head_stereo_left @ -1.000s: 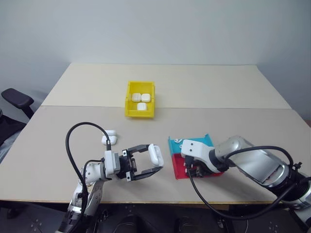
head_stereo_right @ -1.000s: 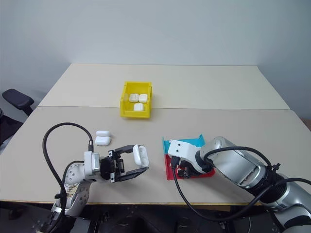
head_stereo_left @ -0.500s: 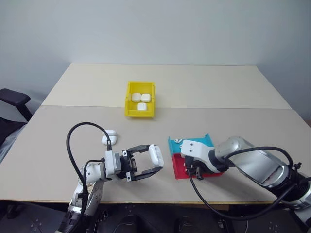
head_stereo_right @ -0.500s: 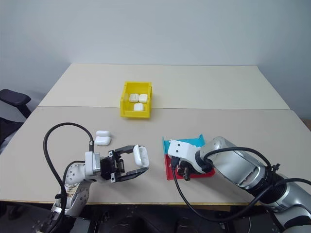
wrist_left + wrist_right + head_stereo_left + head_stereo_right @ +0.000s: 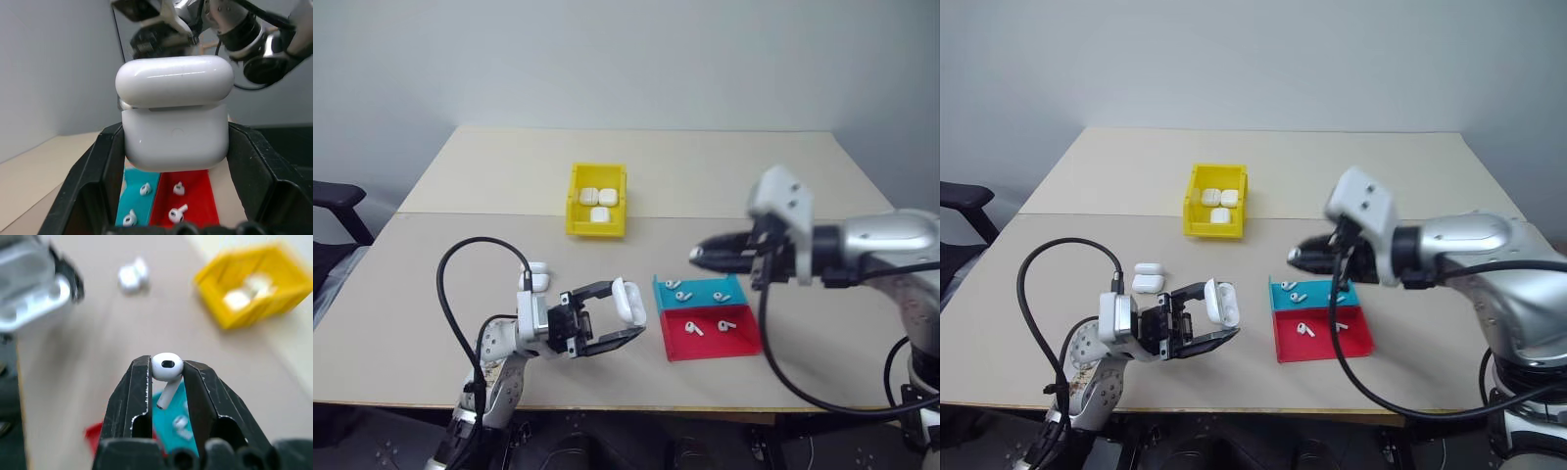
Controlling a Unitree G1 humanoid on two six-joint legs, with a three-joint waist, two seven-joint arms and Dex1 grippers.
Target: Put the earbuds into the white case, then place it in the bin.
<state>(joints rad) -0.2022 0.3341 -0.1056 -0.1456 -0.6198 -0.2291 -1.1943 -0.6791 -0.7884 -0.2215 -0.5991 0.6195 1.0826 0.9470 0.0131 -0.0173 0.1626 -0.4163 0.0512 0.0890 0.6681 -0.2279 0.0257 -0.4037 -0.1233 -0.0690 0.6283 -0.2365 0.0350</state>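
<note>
A second ago the right jaws were down in the shallow teal-and-red plastic tray (image 5: 705, 318); now the right gripper (image 5: 166, 374) has lifted well clear of it and hangs above the counter (image 5: 803, 245), its black fingers (image 5: 134, 391) pinched on one tiny white stemmed earbud (image 5: 167, 369), bulb up between the tips and stem hanging down in the gap. That reads as a pick completed, so the next step would be carrying the bud across to the case. The left gripper (image 5: 612, 318) has risen only slightly and stays clamped on the small glossy white rounded earbud case (image 5: 175, 115), which sits upright between its jaws with the hinged lid ajar, a thin dark seam showing below the cap. Beyond those jaws, under the held case, the remaining loose white earbuds (image 5: 690, 294) lie scattered in the tray, several in the teal half and two in the red. One spare white case rests on the counter just behind the left gripper, and the small bright yellow rectangular plastic bin (image 5: 578, 220), already holding three cases, stands well beyond both grippers.
</note>
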